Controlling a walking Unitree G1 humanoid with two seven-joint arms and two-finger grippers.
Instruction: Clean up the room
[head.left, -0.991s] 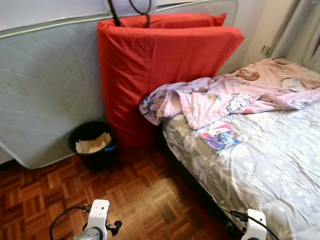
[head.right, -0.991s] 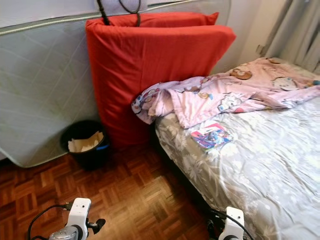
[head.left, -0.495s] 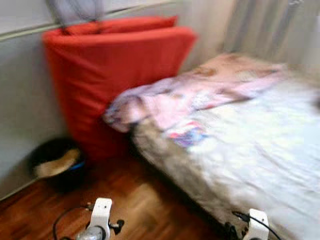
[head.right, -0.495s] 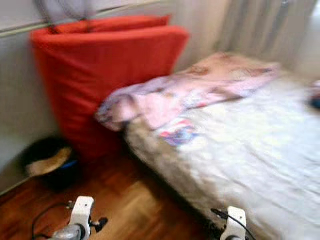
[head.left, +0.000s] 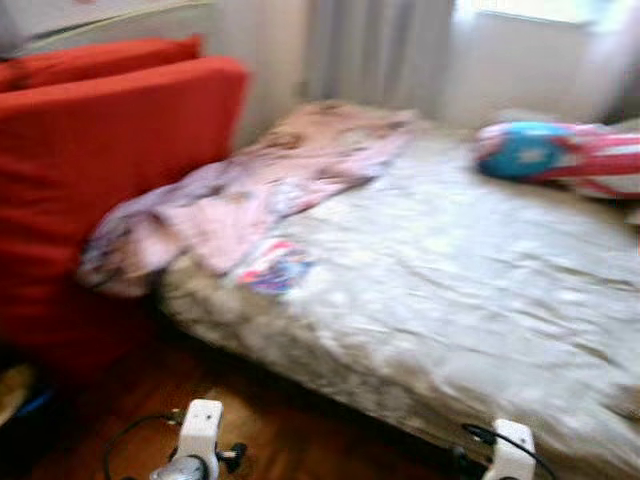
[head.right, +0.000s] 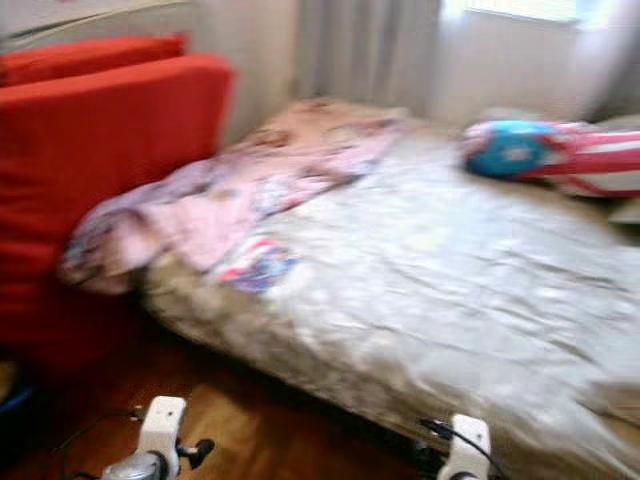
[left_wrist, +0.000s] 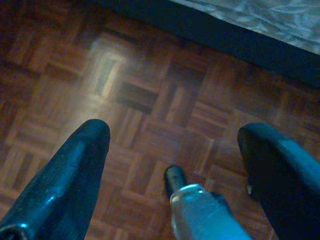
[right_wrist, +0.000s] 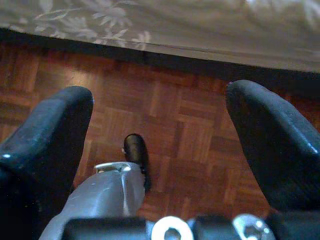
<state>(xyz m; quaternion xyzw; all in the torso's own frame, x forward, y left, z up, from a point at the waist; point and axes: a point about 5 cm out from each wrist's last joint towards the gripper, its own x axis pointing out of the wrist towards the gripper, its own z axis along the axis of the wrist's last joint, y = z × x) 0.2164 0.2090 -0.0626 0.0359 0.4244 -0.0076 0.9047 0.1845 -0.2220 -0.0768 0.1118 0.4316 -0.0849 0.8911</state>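
A bedroom with a wood parquet floor (left_wrist: 150, 100) is recorded, with pale curtains (head.left: 375, 50) hung behind the bed; the head views are blurred.

Bed (head.left: 470, 290): the largest item, covered by a grey floral sheet, seen across most of the right and centre of the head views. Its dark base is met by the floor along the near edge.

Red mattress (head.left: 110, 150): stood upright against the wall at the left, just beside the bed's corner, with a second red pad seen above and behind it.

Pink blanket (head.left: 240, 190): crumpled on the bed's left part, one end draped over the corner toward the red mattress.

Striped pillow (head.left: 560, 160): blue, red and white, laid at the far right of the bed, well apart from the blanket.

Colourful packet (head.left: 272, 268): a small flat item, laid on the sheet just below the blanket's edge, near the bed's left side; its print cannot be read.

Left gripper (left_wrist: 175, 150): hung low over the parquet, fingers spread wide, nothing held.

Right gripper (right_wrist: 160, 135): hung low over the parquet beside the bed's edge, fingers likewise spread wide, nothing held.
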